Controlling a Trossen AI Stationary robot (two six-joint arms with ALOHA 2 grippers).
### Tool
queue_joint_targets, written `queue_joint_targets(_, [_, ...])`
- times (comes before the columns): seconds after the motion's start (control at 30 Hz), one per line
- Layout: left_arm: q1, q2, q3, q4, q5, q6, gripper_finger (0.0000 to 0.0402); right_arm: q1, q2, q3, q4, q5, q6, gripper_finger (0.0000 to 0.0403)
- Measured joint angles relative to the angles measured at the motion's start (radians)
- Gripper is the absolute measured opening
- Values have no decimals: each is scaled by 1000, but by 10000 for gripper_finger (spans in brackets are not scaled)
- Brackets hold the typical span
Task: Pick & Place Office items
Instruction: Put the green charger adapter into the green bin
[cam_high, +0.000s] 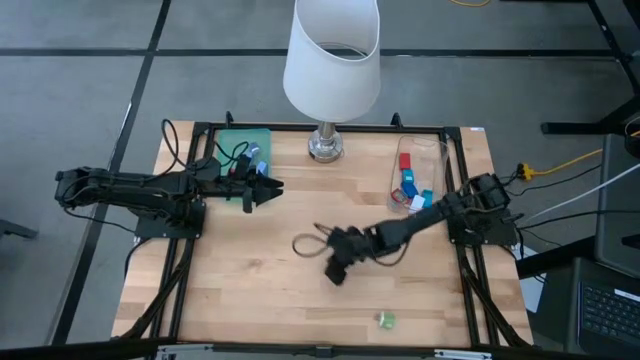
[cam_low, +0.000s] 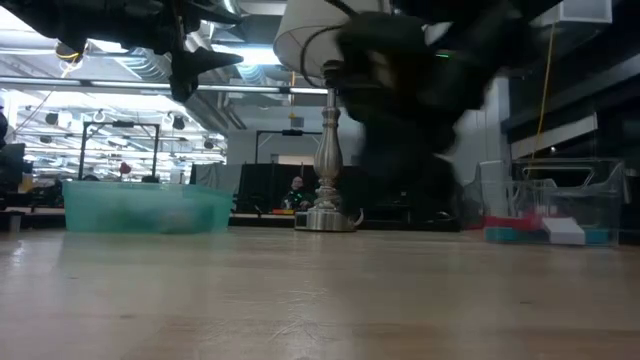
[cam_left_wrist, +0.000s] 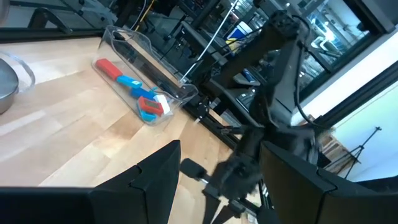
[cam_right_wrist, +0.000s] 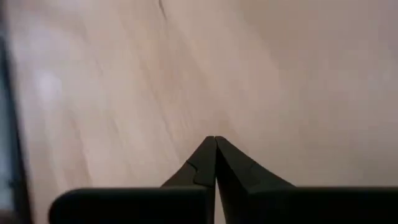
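In the low view the right arm is a dark blur hiding its gripper. The wooden table (cam_high: 250, 290) stands in a workshop. Only the right wrist view shows the right gripper (cam_right_wrist: 215, 144) pinched shut, empty; the left gripper (cam_high: 272, 187) gapes, empty. Office items (cam_high: 412, 190) lie in the clear bin (cam_high: 432, 152) behind the right gripper; one green piece (cam_high: 386, 319) nearby.

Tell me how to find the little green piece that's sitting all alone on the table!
Start at the big white lamp standing at the far edge of the wooden table, then look straight across to the near edge. There, a bit to the right, lies the small green piece. It is all by itself on bare wood, while the red and blue pieces are bunched together inside the clear bin.
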Motion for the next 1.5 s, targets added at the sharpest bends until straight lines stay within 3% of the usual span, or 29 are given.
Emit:
queue_joint_targets(0.2, [0,0,0,5,40,13,214,-131,-2,6,275,-30,-19,43])
queue_joint_targets(0.37, [0,0,0,-4,89,24,214,-188,-23,87,264,-138,-50,103])
queue_joint_targets(0.53, [0,0,0,-4,106,27,214,-132,-99,244,-60,-180,-138,161])
queue_joint_targets(0.67, [0,0,0,-4,106,58,214,-31,-156,430,-494,-101,-131,201])
queue_joint_targets(0.77, [0,0,0,-6,106,71,214,72,-163,567,-809,-22,-1,228])
queue_joint_targets(0.87, [0,0,0,-7,110,79,214,177,-165,642,-945,6,174,253])
queue_joint_targets(1.2, [0,0,0,-22,163,79,214,497,-60,645,-1013,40,843,287])
queue_joint_targets(1.5, [0,0,0,-39,195,61,214,539,100,644,-974,-53,981,288])
